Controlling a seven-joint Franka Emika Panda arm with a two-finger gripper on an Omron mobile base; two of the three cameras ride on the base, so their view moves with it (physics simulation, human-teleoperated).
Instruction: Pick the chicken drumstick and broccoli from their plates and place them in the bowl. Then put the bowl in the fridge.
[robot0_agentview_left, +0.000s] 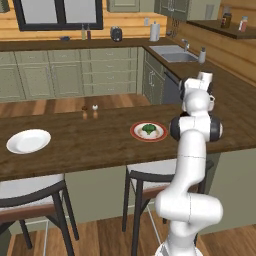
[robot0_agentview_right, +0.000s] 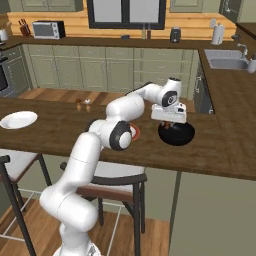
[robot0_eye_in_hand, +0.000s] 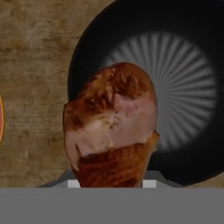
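Note:
The reddish-brown chicken drumstick (robot0_eye_in_hand: 111, 122) hangs close in front of the hand camera, hiding the fingertips, with my gripper (robot0_agentview_right: 168, 125) shut on it. It is held just above the near left part of the glossy black bowl (robot0_eye_in_hand: 183, 65), which stands on the wooden counter (robot0_agentview_right: 176, 135). The green broccoli (robot0_agentview_left: 148, 129) lies on the red-rimmed plate (robot0_agentview_left: 135, 133), left of the bowl. The plain white plate (robot0_agentview_left: 28, 141) sits bare at the counter's far left. The fridge is out of view.
Two small shakers (robot0_agentview_left: 89, 107) stand at the counter's far edge. Stools (robot0_agentview_left: 150, 172) are tucked under its near edge. A sink (robot0_agentview_left: 172, 54) is set in the side counter to the right, and green cabinets line the back wall.

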